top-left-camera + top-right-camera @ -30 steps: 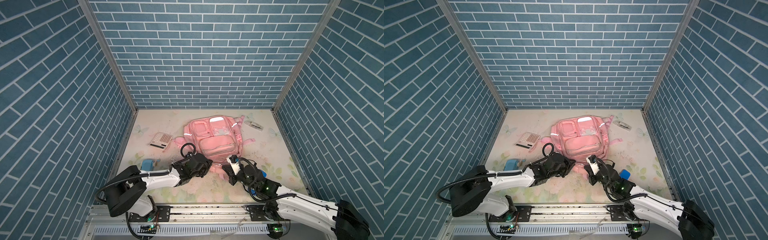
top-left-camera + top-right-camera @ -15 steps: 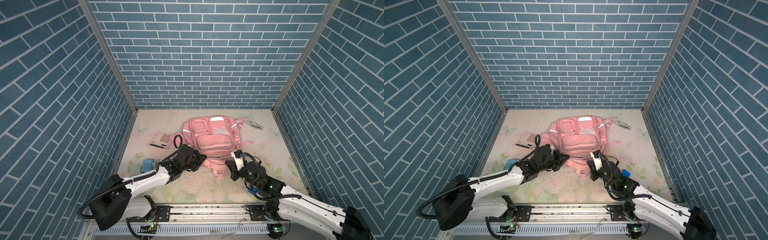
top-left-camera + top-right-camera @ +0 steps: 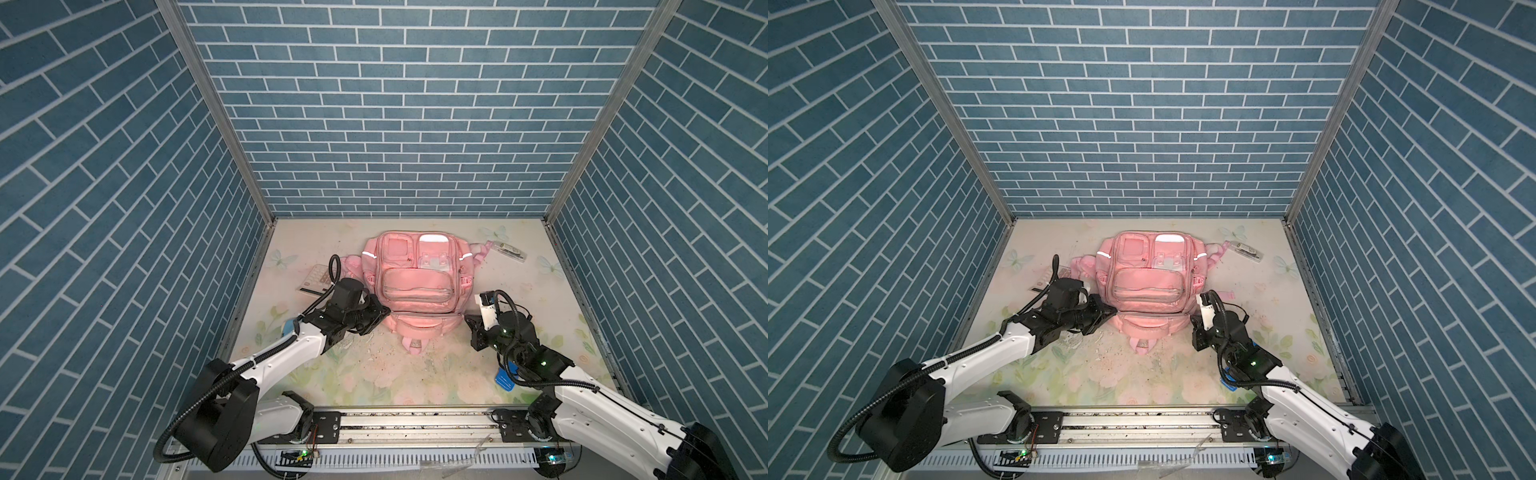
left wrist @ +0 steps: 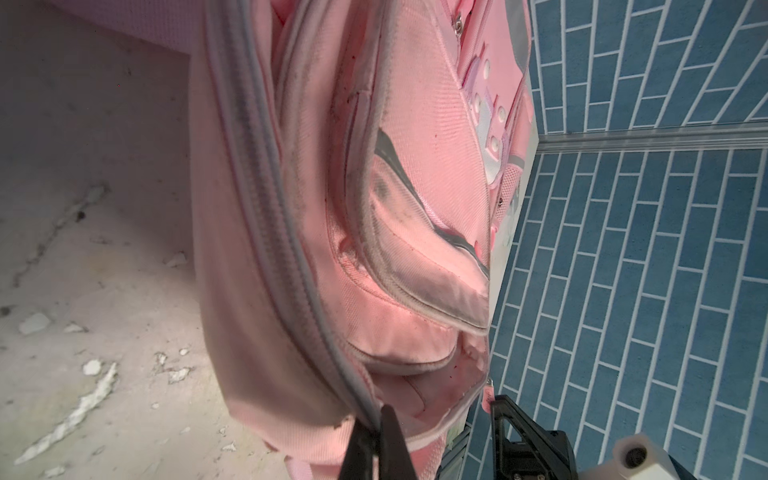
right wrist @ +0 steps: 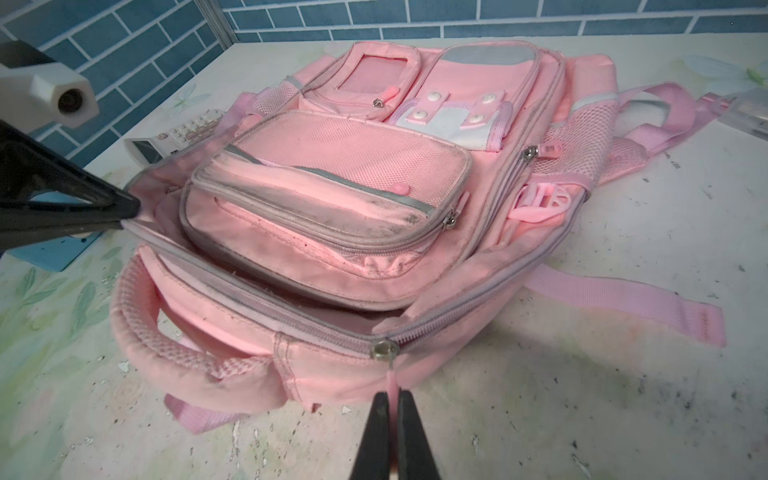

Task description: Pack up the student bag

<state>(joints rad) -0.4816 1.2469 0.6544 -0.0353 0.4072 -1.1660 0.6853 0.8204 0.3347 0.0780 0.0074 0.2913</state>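
So the big pink fabric student bag [image 3: 417,286] is lying flat on the floral table [image 3: 374,376], toward the back wall, pockets up, main zip partly open. My right gripper [image 5: 390,401] is clamped on the thin pink zip pull [image 5: 390,380], and my left gripper [image 4: 376,422] is pinching the grey zip edge at the opposite near corner. My take: pull along the track, not upward, with the left holding the fabric taut so the metal slider [image 5: 383,348] doesn't snag.

calculator [image 3: 315,279] left of left end effector [image 3: 384,313], wall side, part hidden | blue flat item [image 3: 286,328] left of it, base side | second blue item [image 3: 505,380] base side of right end effector [image 3: 470,323] | clear packet [image 3: 509,250] well ahead of right one | white flakes [image 3: 353,345] on floral tabletop [image 3: 415,382] just by left one
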